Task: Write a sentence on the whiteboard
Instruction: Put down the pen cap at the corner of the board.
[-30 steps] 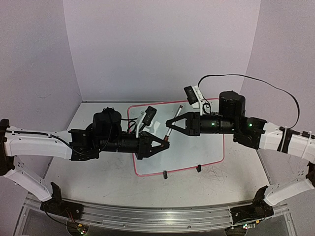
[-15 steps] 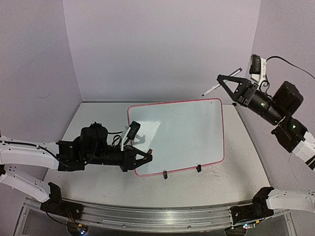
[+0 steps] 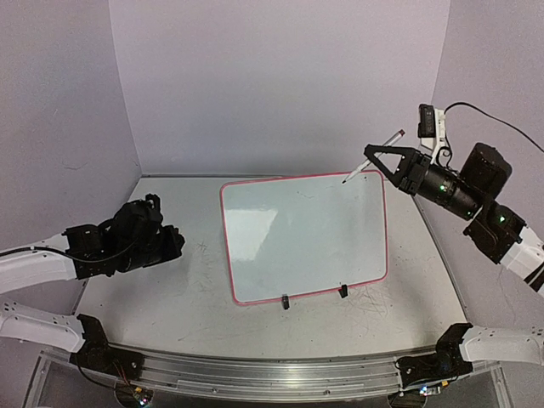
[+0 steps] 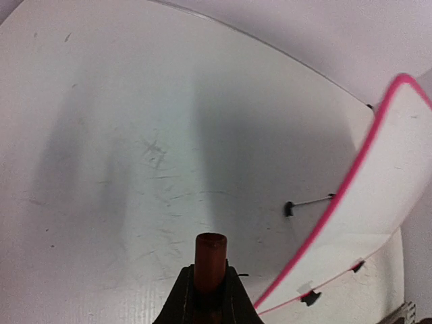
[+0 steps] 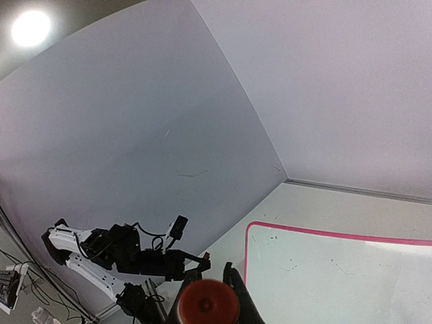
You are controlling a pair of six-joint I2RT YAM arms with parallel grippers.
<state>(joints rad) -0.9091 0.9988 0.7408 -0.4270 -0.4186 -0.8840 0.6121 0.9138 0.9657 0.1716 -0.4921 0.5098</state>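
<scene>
**Writing not begun: marker uncapped and poised at the board's far right corner**

Progress: The whiteboard (image 3: 306, 238) stands propped at a slant on the bench (image 3: 170, 297), its two black clips (image 3: 286, 300) on the near edge. No sentence is legible on it in any view. The right wrist view shows only a few faint specks near the far edge, too small to read. I judge the writing itself as not started.

Right side: right fingers (image 3: 374, 159) are pinched on the marker (image 3: 393, 140). The marker is tilted, tip down, over the board's far right corner. Whether the tip touches the surface cannot be told from here.

Left side: left fingers (image 4: 209, 290) are pressed onto a reddish cap (image 4: 210, 253), which I take to be the marker's. This arm sits well left of the board, over bare bench.

Done: marker in hand, cap off. Left: the whole line of words. Recapping would presumably follow.

Next move, my judgement: a line normally starts at the board's left side, so the tip likely needs to travel across first.

Containers: none in view.
</scene>
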